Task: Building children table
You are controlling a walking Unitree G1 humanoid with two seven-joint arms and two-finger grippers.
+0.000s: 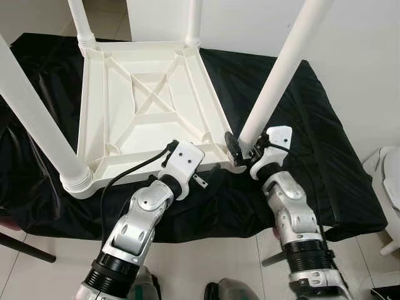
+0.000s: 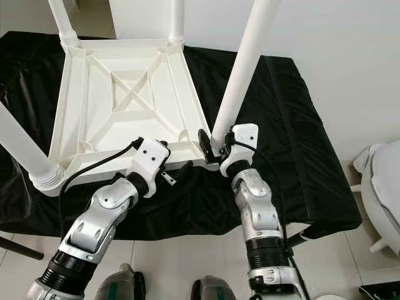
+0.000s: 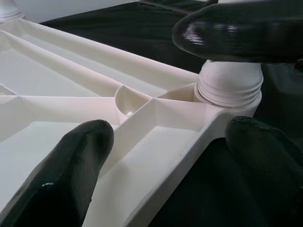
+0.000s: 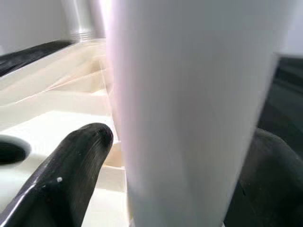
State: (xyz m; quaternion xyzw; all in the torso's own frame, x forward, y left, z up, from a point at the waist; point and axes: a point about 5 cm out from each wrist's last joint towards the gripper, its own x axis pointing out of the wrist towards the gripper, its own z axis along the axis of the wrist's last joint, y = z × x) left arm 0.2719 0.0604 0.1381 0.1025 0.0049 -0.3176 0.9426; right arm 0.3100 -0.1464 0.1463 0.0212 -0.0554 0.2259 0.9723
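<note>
Upturned white children's table (image 1: 147, 100) on a black-draped counter (image 1: 325, 162), legs pointing up.
The right gripper (image 1: 240, 150) has its jaws open around the near right leg (image 1: 281, 75) close to its socket. The left gripper (image 3: 161, 118) hovers at the table's near edge, jaws apart, straddling the frame rim. A white seat (image 1: 390, 178) stands beside the counter's right end.

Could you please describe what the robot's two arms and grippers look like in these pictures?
Both arms are jointed silver metal segments with black ribbed collars lower down. Each wrist ends in a white housing, and a black cable loops along each arm. The left gripper and right gripper each have two long, rounded, glossy black fingers.
</note>
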